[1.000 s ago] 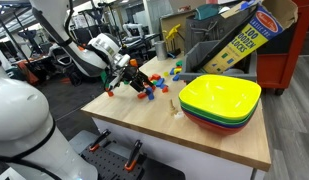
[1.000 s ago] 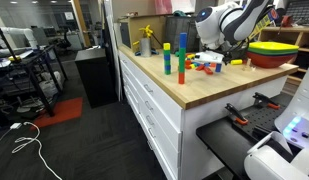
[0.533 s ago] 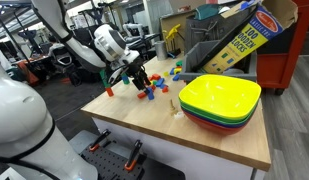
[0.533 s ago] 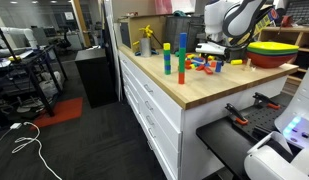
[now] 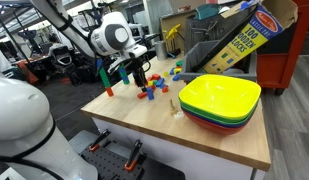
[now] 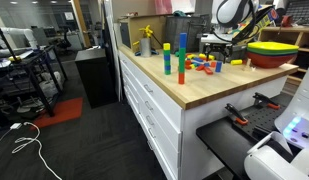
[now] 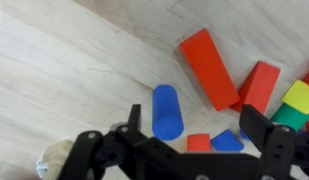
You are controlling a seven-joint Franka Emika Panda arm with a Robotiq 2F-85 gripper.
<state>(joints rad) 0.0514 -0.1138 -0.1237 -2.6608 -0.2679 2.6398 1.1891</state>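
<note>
Blue cylinder block (image 7: 167,110) stands upright on the desk (image 7: 64,60), left of the red blocks (image 7: 209,65), beneath the fingers (image 7: 135,118). The fingers stand apart and empty. The gripper (image 5: 138,72) has risen off the pile, and no block came up with it.

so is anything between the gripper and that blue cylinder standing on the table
Nothing visible. In the wrist view the blue cylinder stands uncovered below the open gripper, nearer one finger. The long red block lies beside it, not over it.
</note>
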